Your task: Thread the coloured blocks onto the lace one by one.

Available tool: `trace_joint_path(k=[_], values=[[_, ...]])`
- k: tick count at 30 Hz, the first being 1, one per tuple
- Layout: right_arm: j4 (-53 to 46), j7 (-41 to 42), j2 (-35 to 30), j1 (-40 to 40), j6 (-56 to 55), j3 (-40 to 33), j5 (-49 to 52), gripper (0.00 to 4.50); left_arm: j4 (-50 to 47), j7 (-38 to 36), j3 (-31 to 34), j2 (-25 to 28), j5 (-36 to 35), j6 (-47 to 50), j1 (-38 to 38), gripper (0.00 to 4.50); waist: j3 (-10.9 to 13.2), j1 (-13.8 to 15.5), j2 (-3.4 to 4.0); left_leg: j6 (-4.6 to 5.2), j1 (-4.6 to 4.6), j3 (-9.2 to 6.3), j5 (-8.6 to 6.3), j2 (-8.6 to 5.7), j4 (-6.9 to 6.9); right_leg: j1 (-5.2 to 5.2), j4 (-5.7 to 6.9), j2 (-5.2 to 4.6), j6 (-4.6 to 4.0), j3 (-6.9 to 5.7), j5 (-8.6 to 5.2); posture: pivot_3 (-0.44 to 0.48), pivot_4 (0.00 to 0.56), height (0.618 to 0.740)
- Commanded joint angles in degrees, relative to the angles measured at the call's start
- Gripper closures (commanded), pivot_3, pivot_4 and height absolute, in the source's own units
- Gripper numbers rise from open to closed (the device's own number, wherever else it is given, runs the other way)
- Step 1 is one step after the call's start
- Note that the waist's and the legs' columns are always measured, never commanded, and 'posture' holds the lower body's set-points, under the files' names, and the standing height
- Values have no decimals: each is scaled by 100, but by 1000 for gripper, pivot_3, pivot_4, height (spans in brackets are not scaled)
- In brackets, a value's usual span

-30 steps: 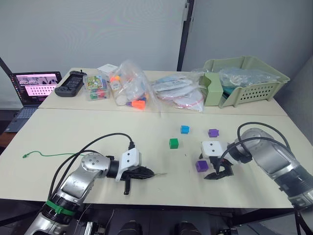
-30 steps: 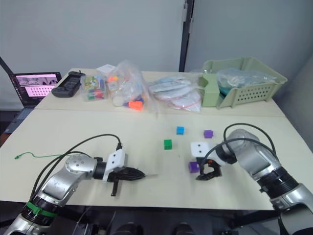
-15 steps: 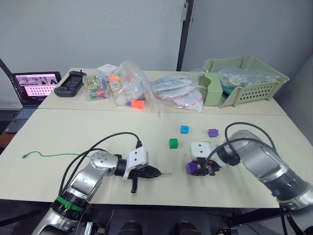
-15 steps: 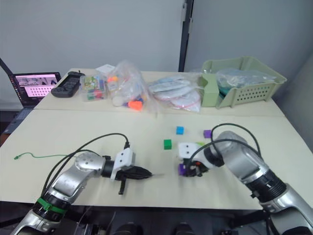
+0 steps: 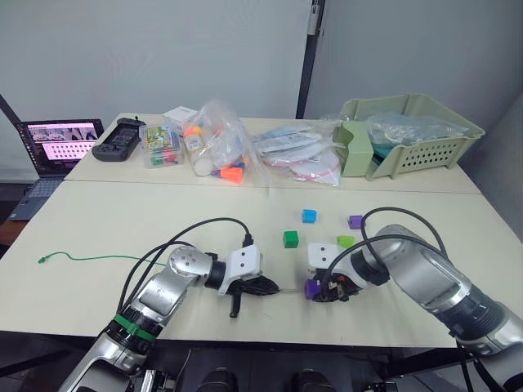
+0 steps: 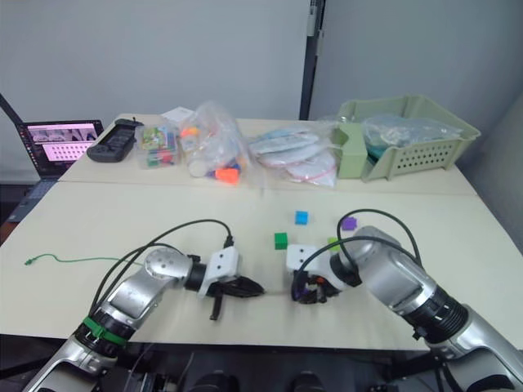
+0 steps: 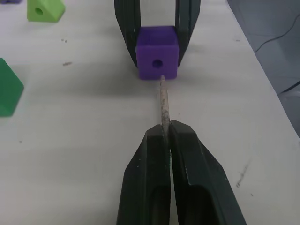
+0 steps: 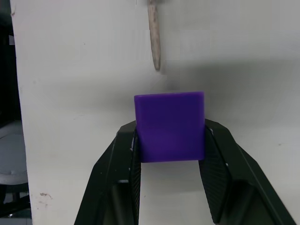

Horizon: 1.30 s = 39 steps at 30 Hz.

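Between the two arms near the tabletop's (image 5: pixel 122 224) front edge, the left claw (image 7: pixel 165 140) pinches the lace's (image 7: pixel 163 101) stiff tip, aiming it at the hole of a purple block (image 7: pixel 157 58) that the right claw (image 8: pixel 169 136) clamps steady; other blocks lie beyond.

Silver-grey arms with white wrist housings, looping black cables, black jaws and a green band on the left forearm.

Even, bright overhead light; soft shadow under purple block (image 8: pixel 169 125) just ahead of right gripper (image 8: pixel 169 140); wrist pics' fingers slightly blurred.
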Motion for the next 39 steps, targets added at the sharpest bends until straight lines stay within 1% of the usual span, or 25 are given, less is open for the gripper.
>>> trace_joint_path(k=[1,5,21,31,36,39], values=[[-116,-71,-10,-104,109,69,12,3332,5,-55,-41,-77,1,-116,-133,4500,0,-8,0,0,0,-1,0,0,0,0,0,0,0,0,0,0,150,734],[-164,-139,-1,-120,256,257,-21,3332,64,-94,-60,-123,21,-156,-195,4500,0,-13,0,0,1,-2,0,1,0,1,0,2,0,0,0,0,150,734],[-304,-255,33,-177,456,247,234,3332,137,33,-190,-395,227,-229,-194,4500,0,-21,0,0,2,-5,0,2,0,2,1,3,0,-1,0,0,150,734],[-286,-307,28,-210,440,313,262,3332,655,282,-346,-927,432,-314,-522,4500,0,-19,0,0,0,-4,0,0,1,3,0,2,0,-1,0,0,150,734],[-283,-346,26,-201,438,332,281,3332,749,279,-304,-1044,387,-218,-535,4500,0,-13,-1,0,2,-5,0,-1,2,5,0,2,0,-1,0,0,150,734],[-225,-351,26,-212,402,336,277,3332,716,306,-241,-1065,325,-86,-481,3472,0,-14,-1,0,2,-6,0,0,3,6,0,2,0,-1,0,0,150,734]])
